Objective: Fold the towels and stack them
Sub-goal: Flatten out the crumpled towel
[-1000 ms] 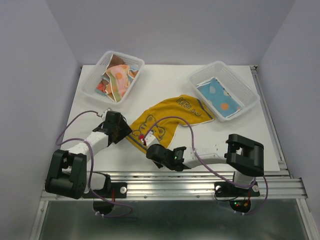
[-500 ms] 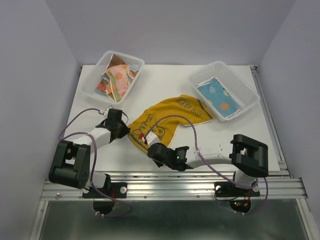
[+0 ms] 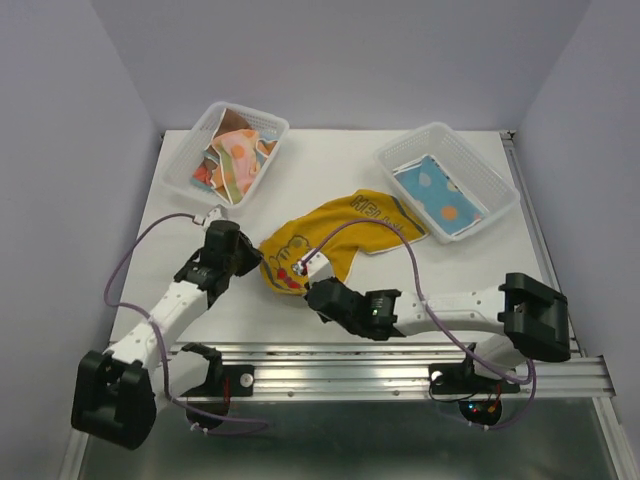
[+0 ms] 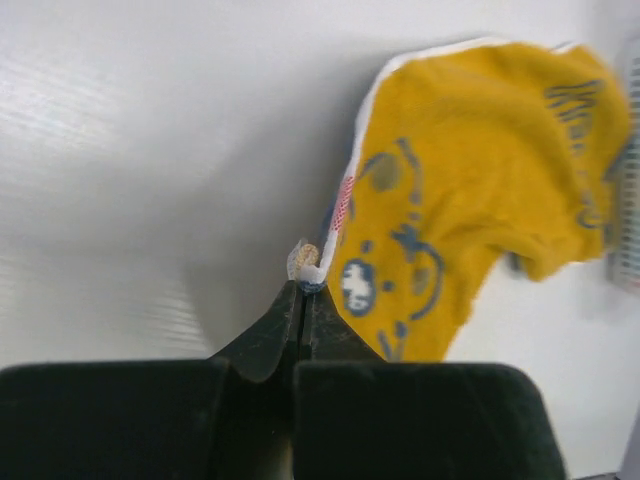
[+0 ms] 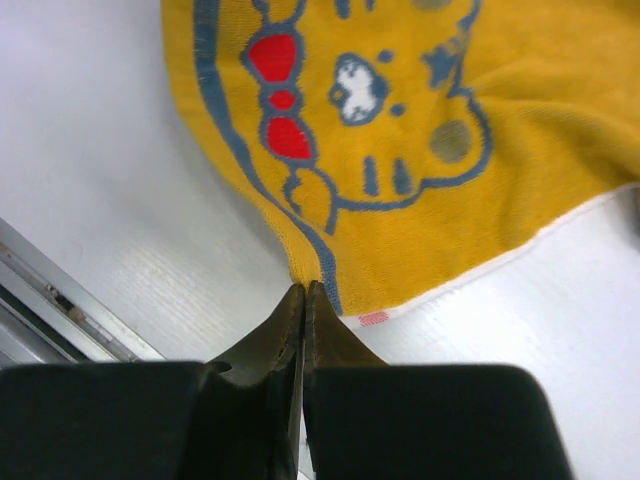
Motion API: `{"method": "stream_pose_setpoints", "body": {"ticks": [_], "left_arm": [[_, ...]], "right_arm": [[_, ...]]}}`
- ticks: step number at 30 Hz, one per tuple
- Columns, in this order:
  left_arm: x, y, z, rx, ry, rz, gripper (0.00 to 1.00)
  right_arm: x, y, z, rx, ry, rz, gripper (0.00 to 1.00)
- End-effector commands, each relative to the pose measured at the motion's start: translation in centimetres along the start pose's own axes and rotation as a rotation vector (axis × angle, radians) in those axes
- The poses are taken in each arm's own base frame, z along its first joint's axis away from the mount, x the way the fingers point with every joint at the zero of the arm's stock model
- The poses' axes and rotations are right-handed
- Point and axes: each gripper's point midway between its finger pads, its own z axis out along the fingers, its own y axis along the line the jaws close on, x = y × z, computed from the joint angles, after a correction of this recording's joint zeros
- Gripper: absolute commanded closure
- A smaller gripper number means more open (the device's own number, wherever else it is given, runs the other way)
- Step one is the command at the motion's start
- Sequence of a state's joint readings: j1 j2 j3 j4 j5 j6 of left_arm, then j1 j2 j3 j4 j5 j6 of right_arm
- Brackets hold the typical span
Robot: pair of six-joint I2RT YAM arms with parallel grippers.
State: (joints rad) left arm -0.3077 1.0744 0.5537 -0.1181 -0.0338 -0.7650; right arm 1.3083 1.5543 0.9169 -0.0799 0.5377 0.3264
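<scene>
Contact with the yellow bear towel [image 3: 288,247] is made at two points. The towel is spread, partly rumpled, on the white table [image 3: 330,160], between the two clear baskets and nearer the arms. Its far end, printed with blue lettering, is directed toward the right basket [image 3: 487,167]. Its near end, printed with the bear face, is directed toward the arm bases.

The left gripper [image 4: 303,288] is closed, jaws pressed together, on the white-edged corner at the left side of the towel. A small fold of hem and a tag are seen protruding from the fingertips in the left wrist view. The rest of the towel is seen trailing away to the right of that corner.

The right gripper [image 5: 303,292] is likewise closed, and the near edge of the towel is pinched just below the red bow of the bear print. The blue outline is seen running into the fingertips.

Several crumpled towels [image 3: 232,160], with orange, pink and brown showing, are held in the left basket [image 3: 186,148]. One light blue towel with orange dots [image 3: 437,195] is laid flat in the right basket.
</scene>
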Motion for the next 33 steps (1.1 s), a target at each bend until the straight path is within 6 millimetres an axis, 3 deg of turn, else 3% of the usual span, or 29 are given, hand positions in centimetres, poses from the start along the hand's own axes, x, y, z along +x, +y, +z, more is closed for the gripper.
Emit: {"method": "stream_pose_setpoints", "body": {"ticks": [1,3,4,6,8,9,12,15,18,19,21,22,25,26,29,33], "left_arm": [[-4.3,-5.9,-5.7,0.210,-0.150,-0.045,1.00],[-5.7,-7.6,-7.7,0.270,-0.192,-0.059,1.00],[-6.9,-9.1,-9.7,0.328,-0.227,-0.067,1.00],[-9.0,-11.6,-12.8,0.415,-0.283,-0.079,1.00],[-10.1,-13.3,-15.1,0.474,-0.310,-0.072,1.00],[-11.2,-15.0,-17.4,0.537,-0.334,-0.069,1.00],[-12.7,-17.2,-20.8,0.623,-0.368,-0.068,1.00],[-14.2,-20.5,-26.7,0.788,-0.390,-0.044,1.00],[-15.0,-22.0,-30.4,0.882,-0.408,-0.029,1.00],[-15.5,-22.6,-32.9,0.935,-0.430,-0.023,1.00],[-15.8,-23.0,-35.1,0.984,-0.446,-0.016,1.00],[-16.0,-23.2,-37.0,1.027,-0.458,-0.011,1.00],[-15.7,-23.4,-39.7,1.102,-0.458,0.001,1.00],[-15.5,-23.5,-40.1,1.118,-0.450,0.011,1.00],[-14.4,-24.0,-41.2,1.173,-0.398,0.044,1.00],[-13.7,-23.6,-41.7,1.204,-0.375,0.036,1.00]], "right_arm": [[-6.5,-4.0,-3.5,0.154,-0.184,0.047,0.99],[-8.2,-5.6,-5.2,0.204,-0.227,0.044,0.99],[-10.5,-6.8,-7.2,0.241,-0.291,0.082,0.99],[-12.6,-8.4,-9.4,0.281,-0.342,0.074,0.99],[-15.9,-9.6,-12.7,0.271,-0.434,0.117,0.99],[-17.6,-10.2,-14.7,0.252,-0.488,0.103,0.99],[-21.5,-10.9,-18.5,0.213,-0.575,0.060,0.99],[-25.1,-11.0,-22.2,0.145,-0.636,0.034,0.99],[-26.9,-10.8,-24.1,0.105,-0.644,-0.016,0.99],[-28.6,-10.7,-25.9,0.062,-0.687,-0.005,0.99],[-29.4,-10.2,-26.9,0.015,-0.689,-0.028,0.99],[-30.5,-9.7,-28.4,-0.044,-0.727,-0.027,0.99],[-31.7,-8.0,-30.3,-0.169,-0.766,-0.059,0.99],[-32.6,-7.9,-31.8,-0.205,-0.798,-0.053,0.99],[-32.9,-6.2,-32.6,-0.306,-0.797,-0.096,0.99],[-33.6,-6.0,-33.9,-0.341,-0.815,-0.088,0.99]]}}
